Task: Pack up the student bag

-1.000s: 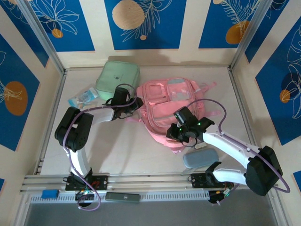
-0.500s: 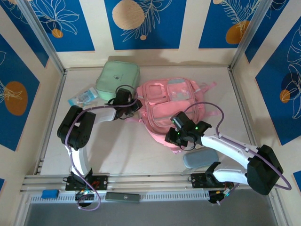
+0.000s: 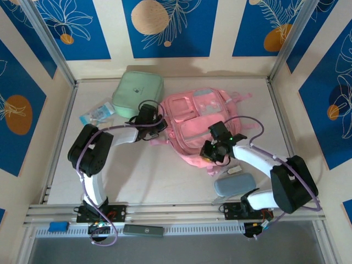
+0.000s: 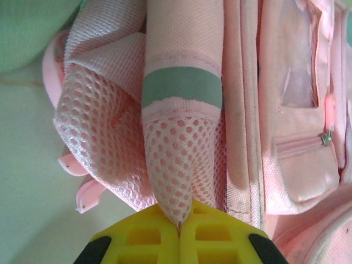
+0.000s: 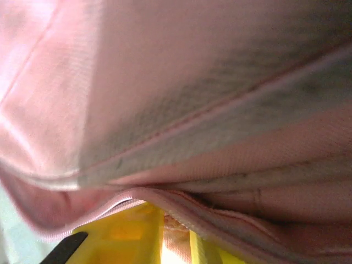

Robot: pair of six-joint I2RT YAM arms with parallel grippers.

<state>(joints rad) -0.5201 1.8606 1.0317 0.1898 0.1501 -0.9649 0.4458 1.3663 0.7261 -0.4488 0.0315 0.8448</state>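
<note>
The left tool [image 4: 179, 224] pinches mesh on the large pink fabric backpack [image 3: 192, 118]; the right tool [image 5: 176, 235] is part open at its near seam. The left hold probably steadies it for packing.

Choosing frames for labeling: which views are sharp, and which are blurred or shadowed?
Top external: evenly lit and sharp, only soft shadows around the bag. Left wrist: mesh crisp and brightly lit. Right wrist: too close, bag blurred, with a dark shadow band across it.
</note>
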